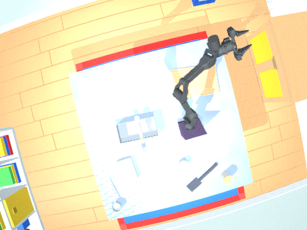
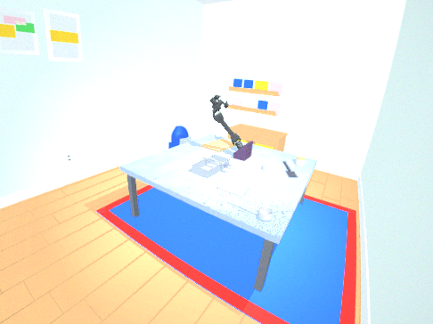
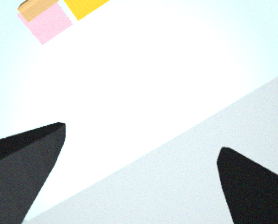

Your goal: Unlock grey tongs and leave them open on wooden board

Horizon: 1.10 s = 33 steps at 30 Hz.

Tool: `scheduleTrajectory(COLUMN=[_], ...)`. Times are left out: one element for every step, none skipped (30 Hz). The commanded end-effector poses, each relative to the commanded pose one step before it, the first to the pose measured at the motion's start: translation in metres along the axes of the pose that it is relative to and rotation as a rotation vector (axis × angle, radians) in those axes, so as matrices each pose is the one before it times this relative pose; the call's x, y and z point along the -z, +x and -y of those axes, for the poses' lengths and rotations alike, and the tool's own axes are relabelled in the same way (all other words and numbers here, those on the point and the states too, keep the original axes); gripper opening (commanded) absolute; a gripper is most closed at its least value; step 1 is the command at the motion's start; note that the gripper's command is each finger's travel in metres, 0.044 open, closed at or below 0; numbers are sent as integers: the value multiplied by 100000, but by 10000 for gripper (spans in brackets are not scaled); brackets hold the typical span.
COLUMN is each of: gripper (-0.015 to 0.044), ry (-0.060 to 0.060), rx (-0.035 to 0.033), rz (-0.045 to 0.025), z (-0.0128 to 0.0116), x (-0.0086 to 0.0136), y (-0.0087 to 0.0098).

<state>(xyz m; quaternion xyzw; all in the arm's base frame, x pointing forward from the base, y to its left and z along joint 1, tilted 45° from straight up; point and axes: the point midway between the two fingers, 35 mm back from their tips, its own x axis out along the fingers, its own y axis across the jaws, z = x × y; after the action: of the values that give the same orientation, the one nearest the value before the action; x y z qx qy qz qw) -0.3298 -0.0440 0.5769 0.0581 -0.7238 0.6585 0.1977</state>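
The grey tongs (image 1: 141,133) lie across the roasting tin (image 1: 119,135) (image 2: 194,170), pale against it; their jaws and lock are too small to make out. The wooden board (image 1: 206,81) (image 2: 217,145) lies flat on the table, partly under the raised arm in the top view. My gripper (image 1: 249,38) (image 2: 224,101) (image 3: 143,143) is open and empty, high above the table and beyond its edge beside the board, far from the tongs. The wrist view shows both fingertips wide apart with only walls and a shelf behind them.
A purple block (image 1: 196,133) (image 2: 243,151) stands by the arm's base. A dark spatula (image 1: 194,184) (image 2: 290,173), a yellow cup (image 1: 228,179) (image 2: 300,160) and a small white item (image 1: 184,161) lie on one side. A white ladle-like thing (image 1: 117,206) (image 2: 265,214) is near a corner.
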Motion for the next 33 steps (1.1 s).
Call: scheduleTrajectory(gripper=[374, 347, 321, 295, 269, 260, 260, 260, 260, 260, 260, 260, 260, 260, 260, 260, 260, 260, 260, 260, 260, 260, 260, 260, 260, 260, 260, 260, 260, 260, 260, 260, 260], ry=[94, 201, 299, 497, 682, 742, 815, 873, 1004, 920, 819, 813, 860, 878, 932, 820, 746, 741, 829, 781, 812, 719, 676, 666, 640, 560, 556, 520, 507, 408, 304, 278, 255], rx=[-72, -140, -210, -353, -491, -544, -610, -669, -793, -750, -689, -706, -774, -823, -759, -695, -656, -677, -792, -783, -858, -804, -799, -837, -860, -807, -864, -879, -941, -838, -689, -693, -707], rz=[291, 578, 866, 1458, 2035, 2266, 2554, 2815, 3353, 3190, 2949, 3039, 3351, 3584, 3276, 2989, 2819, 2903, 3384, 3336, 3647, 3406, 3380, 3528, 3615, 3384, 3610, 3664, 3913, 3476, 2851, 2862, 2914], z=[-21, -41, -61, -103, -142, -159, -179, -197, -234, -224, -209, -216, -239, -257, -233, -216, -207, -216, -255, -256, -284, -271, -274, -290, -303, -289, -313, -324, -352, -319, -267, -271, -280], x=[-107, -214, -321, -541, -756, -844, -952, -1052, -1257, -1199, -1112, -1149, -1270, -1362, -1235, -1130, -1069, -1104, -1290, -1275, -1398, -1310, -1304, -1365, -1403, -1318, -1410, -1436, -1538, -1371, -1129, -1136, -1159], y=[-23, -46, -70, -120, -171, -193, -220, -247, -301, -288, -268, -279, -313, -341, -311, -285, -270, -281, -333, -331, -368, -345, -345, -365, -378, -355, -384, -394, -427, -380, -311, -314, -323])
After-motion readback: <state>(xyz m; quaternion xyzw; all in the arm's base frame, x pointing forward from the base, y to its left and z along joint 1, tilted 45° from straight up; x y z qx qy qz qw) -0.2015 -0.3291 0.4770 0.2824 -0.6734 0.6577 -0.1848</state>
